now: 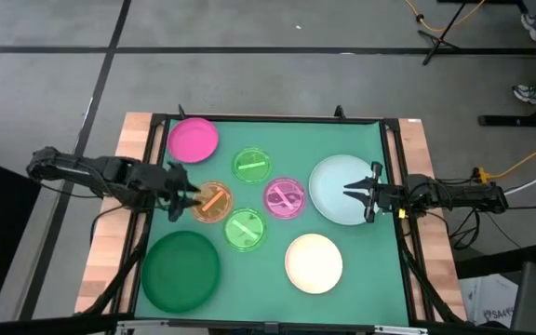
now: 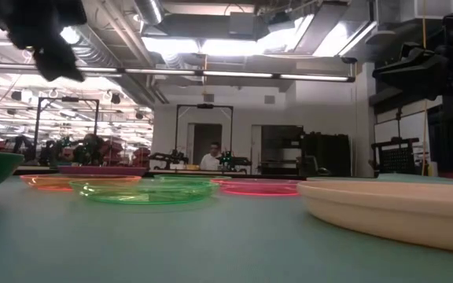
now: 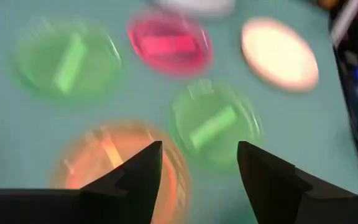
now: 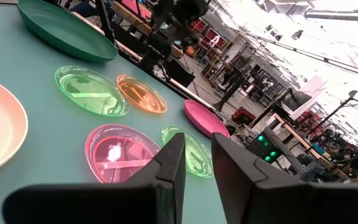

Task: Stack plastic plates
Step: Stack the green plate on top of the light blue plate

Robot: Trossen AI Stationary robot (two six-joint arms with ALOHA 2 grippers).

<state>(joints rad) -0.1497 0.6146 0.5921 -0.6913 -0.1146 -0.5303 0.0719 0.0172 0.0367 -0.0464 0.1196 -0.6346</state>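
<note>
Two grippers up: my left gripper hangs half open, empty, over the orange plate; right gripper part-open, empty, above the pale blue plate.

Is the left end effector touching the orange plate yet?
No. In the high view the open left end effector overlaps the orange plate rim; its wrist view shows the fingers over the plate, but the low view shows them well above it.
</note>
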